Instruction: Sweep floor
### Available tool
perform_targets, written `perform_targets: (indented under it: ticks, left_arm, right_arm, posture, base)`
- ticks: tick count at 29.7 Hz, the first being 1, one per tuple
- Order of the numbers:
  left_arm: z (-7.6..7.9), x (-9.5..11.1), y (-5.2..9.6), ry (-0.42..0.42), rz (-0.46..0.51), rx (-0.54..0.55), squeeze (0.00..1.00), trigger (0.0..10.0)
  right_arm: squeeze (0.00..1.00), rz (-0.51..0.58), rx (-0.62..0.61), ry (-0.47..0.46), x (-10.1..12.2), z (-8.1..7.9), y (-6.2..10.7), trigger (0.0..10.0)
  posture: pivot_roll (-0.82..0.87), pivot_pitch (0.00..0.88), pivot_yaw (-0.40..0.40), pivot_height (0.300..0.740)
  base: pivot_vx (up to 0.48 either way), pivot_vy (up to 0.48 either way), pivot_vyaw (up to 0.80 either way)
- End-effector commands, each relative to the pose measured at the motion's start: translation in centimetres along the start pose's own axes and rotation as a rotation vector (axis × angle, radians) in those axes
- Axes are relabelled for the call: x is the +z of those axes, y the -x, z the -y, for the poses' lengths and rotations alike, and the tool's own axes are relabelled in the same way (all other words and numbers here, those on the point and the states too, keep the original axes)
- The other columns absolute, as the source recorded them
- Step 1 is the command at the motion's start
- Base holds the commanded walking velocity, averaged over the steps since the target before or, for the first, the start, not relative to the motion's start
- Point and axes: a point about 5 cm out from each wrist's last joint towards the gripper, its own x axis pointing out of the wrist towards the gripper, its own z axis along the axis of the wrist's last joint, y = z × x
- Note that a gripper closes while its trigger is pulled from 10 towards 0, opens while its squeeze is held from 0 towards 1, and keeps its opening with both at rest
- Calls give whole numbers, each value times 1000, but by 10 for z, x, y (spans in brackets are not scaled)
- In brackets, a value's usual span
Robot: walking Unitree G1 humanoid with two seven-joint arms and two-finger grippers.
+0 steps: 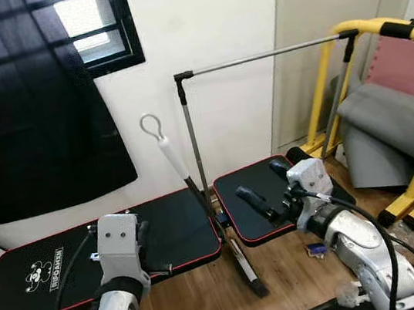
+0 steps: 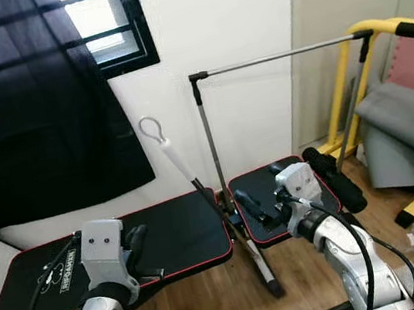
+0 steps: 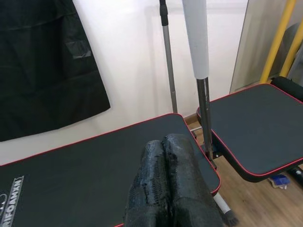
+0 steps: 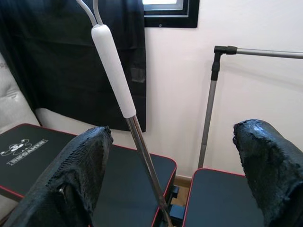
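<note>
right wrist view: right gripper [image 4: 175, 175] jaws spread, framing broom [image 4: 115, 80] handle, which leaned in gap between benches. left gripper [image 3: 168, 182] jaws pressed together. step: reaching for broom; next, close on handle.

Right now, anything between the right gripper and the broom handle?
Nothing visible. The right gripper is open, and the broom handle leans in the gap between the two black benches, ahead of its fingers with open air between.

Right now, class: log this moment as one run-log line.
phase: reaching | right tool: open, facing broom handle | left tool: shut, over black bench | broom: leaning in gap between benches, unheld
</note>
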Motion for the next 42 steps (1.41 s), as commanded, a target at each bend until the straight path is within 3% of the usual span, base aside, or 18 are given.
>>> perform_targets:
  ticks: [1, 18, 42]
  left_arm:
    - [-1, 0, -1, -4, -1, 4, 0, 10000]
    - [0, -1, -6, 7, -8, -1, 0, 10000]
    - [-2, -2, -5, 11, -18, 5, 0, 10000]
  right_arm:
    - [0, 3, -12, -11, 1, 2, -1, 10000]
    - [0, -6, -19, -1, -1, 2, -1, 10000]
    - [0, -6, -27, -7, -1, 1, -2, 10000]
  posture:
    - [-140, 0, -15, 740]
    - [-147, 0, -18, 740]
    - [-144, 0, -15, 740]
  base:
    - [0, 0, 0]
    - [0, 0, 0]
    - [0, 292, 0]
